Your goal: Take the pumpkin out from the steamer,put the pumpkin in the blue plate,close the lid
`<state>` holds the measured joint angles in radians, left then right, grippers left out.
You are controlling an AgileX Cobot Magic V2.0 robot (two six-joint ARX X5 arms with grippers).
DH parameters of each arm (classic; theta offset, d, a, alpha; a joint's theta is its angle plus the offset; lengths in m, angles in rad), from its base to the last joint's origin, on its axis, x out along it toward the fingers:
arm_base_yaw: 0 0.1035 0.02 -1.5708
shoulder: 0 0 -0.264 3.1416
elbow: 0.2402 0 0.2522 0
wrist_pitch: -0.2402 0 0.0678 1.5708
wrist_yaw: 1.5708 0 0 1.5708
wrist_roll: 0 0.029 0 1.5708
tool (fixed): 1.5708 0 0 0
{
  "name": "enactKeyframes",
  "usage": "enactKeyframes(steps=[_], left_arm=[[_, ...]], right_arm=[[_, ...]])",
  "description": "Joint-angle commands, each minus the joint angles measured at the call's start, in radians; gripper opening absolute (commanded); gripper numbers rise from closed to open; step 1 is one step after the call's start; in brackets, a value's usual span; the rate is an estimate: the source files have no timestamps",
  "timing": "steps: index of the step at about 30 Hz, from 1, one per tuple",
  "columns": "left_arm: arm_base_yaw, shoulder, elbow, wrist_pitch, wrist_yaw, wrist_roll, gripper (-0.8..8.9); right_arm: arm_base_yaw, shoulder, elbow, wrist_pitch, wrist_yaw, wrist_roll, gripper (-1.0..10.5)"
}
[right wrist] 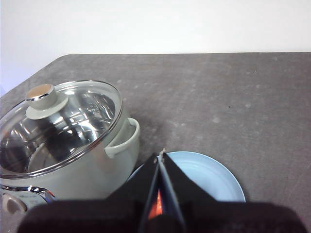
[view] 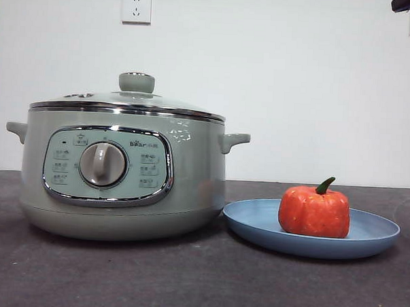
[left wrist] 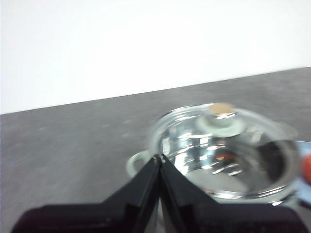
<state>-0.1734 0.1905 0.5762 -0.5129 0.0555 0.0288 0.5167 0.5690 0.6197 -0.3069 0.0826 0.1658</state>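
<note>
The orange-red pumpkin (view: 315,211) with a green stem sits on the blue plate (view: 256,224), to the right of the sage-green steamer (view: 122,184). The glass lid (view: 126,99) with its pale green knob (view: 136,82) rests on the steamer. My left gripper (left wrist: 160,158) is shut and empty, held up short of the steamer (left wrist: 272,194) and its lid (left wrist: 221,145); that view is blurred. My right gripper (right wrist: 161,154) is shut and empty, held up short of the plate (right wrist: 214,177), with a sliver of the pumpkin (right wrist: 155,208) behind its jaws. The lidded steamer (right wrist: 92,170) stands beside it.
The dark grey table (view: 186,282) runs under everything, with a white wall behind. Two wall sockets (view: 136,7) show high on the wall. A black arm tip (view: 409,5) shows at the top right corner of the front view.
</note>
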Motion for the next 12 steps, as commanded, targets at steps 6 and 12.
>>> enactKeyframes(steps=[6,12], left_arm=[[0.161,-0.19,-0.273,0.097,0.003,-0.017,-0.03],[0.181,-0.188,-0.431,0.231,0.002,-0.029,-0.03]], right_arm=[[0.001,-0.002,-0.003,0.006,0.002,0.009,-0.1],[0.001,-0.002,-0.003,0.005,0.003,0.009,-0.1]])
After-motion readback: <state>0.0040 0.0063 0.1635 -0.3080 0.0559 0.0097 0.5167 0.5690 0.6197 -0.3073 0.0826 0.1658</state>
